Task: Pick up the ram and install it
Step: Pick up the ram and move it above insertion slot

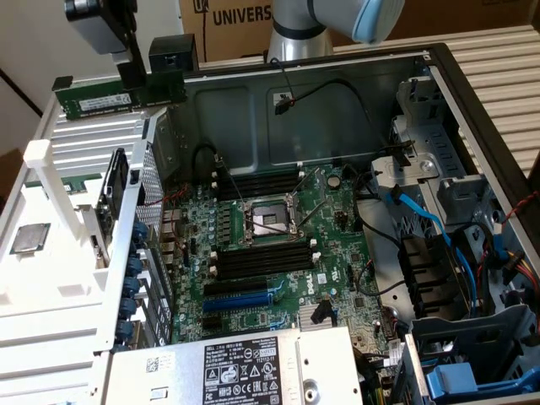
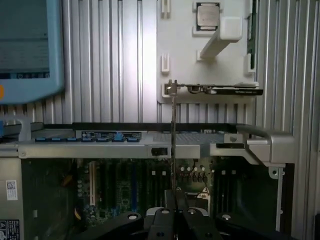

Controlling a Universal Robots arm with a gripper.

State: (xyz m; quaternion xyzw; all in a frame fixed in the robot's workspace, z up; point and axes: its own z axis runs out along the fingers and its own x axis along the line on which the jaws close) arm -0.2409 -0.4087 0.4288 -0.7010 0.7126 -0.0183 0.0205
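- Green ram (image 1: 118,99), one stick, is up at the exterior view's upper left, above the white tray (image 1: 59,253) and outside the case (image 1: 472,93); only a part between its ends is hidden behind the claw (image 1: 132,78)
- in the wrist view the ram (image 2: 173,140) shows edge-on, only a thin upright line rising from the claw (image 2: 175,200)
- the claw is closed tight on the ram, its two fingers (image 2: 183,200) pressed to either side; the finger bases are cut off by the frame edge
- the arm (image 1: 304,25) is mostly out of frame
- on the motherboard (image 1: 278,253), black slots (image 1: 261,260) lie in two banks either side of the CPU socket (image 1: 268,221); the count within each bank is hard to make out; one blue slot (image 1: 240,301) nearer the power supply (image 1: 245,367)
- one loose CPU (image 1: 29,238) rests on the tray; one card (image 1: 114,190) stands beside it, partly hidden
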